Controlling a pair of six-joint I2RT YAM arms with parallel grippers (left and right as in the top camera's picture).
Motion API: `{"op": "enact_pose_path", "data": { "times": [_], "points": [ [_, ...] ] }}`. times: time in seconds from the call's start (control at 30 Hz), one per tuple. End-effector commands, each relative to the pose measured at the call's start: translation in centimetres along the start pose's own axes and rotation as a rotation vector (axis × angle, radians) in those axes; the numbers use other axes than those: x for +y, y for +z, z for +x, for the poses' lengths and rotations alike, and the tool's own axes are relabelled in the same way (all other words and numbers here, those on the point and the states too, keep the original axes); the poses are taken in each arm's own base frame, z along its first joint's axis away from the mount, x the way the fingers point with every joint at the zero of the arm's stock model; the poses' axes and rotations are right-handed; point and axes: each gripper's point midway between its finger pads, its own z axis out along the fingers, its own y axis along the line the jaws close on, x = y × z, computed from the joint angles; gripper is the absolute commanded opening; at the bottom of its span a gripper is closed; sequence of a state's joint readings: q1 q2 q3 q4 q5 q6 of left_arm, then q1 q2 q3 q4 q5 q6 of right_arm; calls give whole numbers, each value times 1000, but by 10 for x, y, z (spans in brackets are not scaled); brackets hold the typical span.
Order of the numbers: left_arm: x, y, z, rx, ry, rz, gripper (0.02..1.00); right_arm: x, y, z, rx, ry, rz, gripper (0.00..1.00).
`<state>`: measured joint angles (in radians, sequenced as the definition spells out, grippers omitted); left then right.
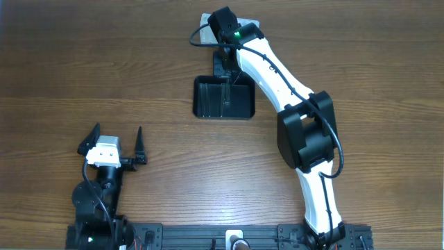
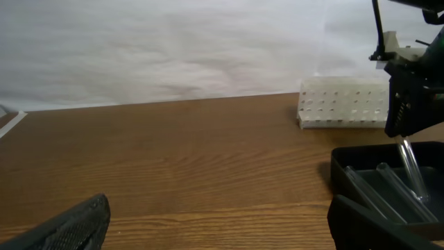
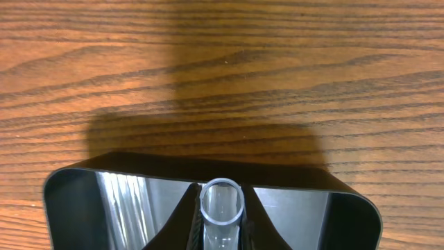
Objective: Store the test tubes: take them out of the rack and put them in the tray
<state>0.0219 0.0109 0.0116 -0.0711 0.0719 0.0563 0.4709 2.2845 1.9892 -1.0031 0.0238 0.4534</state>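
Right claw [image 3: 222, 217] is clamped on a clear test tube [image 3: 222, 235], seen end-on with its open round mouth facing toward the wrist. The tube sits tilted over a black tray [image 3: 69, 201], above the tray's inside. More clear tubes [image 3: 128, 205] lie flat on the tray floor to one side of the held one.

From above, the right arm reaches from its base up the middle of the wood-grain counter [image 1: 83, 62], with its claw over the far end of the rectangular tray. Just beyond the tray stands a white test tube rack [image 1: 206, 24], partly covered by the arm's wrist. From the left wrist, the rack [image 2: 343, 104] shows as a pale block dotted with rows of holes. The held tube slants down from the right claw into the tray in front of it.

Left claw [image 1: 118, 130] sits well apart from the tray, near its own base at the counter's lower left. Its two dark fingers are spread wide with nothing between them.
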Motion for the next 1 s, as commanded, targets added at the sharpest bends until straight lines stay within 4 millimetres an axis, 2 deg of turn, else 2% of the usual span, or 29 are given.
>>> {"op": "enact_pose_path", "data": {
  "times": [0.03,0.33,0.63,1.0],
  "points": [
    [-3,0,1,-2,-11,14,1000,-4,-6,-3,-9,22,10,12],
    [-3,0,1,-2,-11,14,1000,-32,-8,9,36,26,124,9],
    [-3,0,1,-2,-11,14,1000,-31,-8,13,45,16,134,14],
    [-3,0,1,-2,-11,14,1000,-33,0,25,79,7,149,12]
  ]
}}
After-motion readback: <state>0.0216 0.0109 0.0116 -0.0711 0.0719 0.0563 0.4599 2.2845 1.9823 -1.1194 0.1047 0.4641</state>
